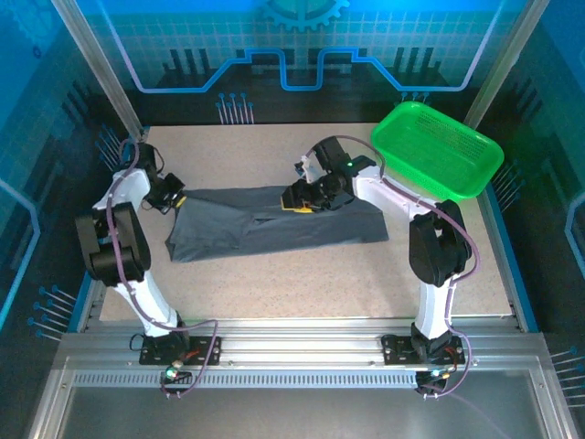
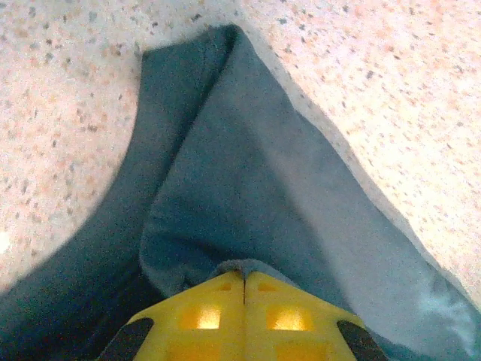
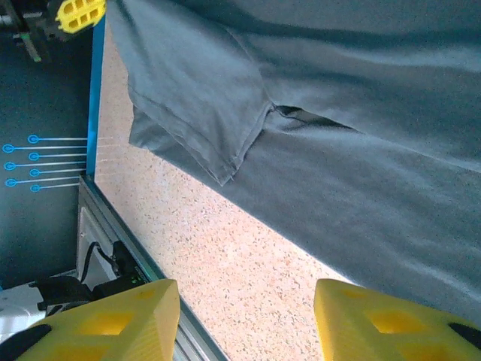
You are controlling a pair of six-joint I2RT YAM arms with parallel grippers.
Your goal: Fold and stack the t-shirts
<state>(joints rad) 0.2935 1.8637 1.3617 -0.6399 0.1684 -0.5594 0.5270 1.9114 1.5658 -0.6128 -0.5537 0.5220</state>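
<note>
The dark grey t-shirt (image 1: 265,229) lies partly folded across the middle of the table (image 1: 366,274), its left edge pinched between the closed fingers of the left end effector (image 1: 172,196), while the right end effector (image 1: 300,204) hangs over its middle with fingers half open, holding nothing.

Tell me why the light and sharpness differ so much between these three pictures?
Top view: even light, blue cast at the walls, basket glaring green. Left wrist view: table washed out pinkish, shirt soft and dim near the left fingers. Right wrist view: shirt crisp, close-up right fingers blurred.
</note>
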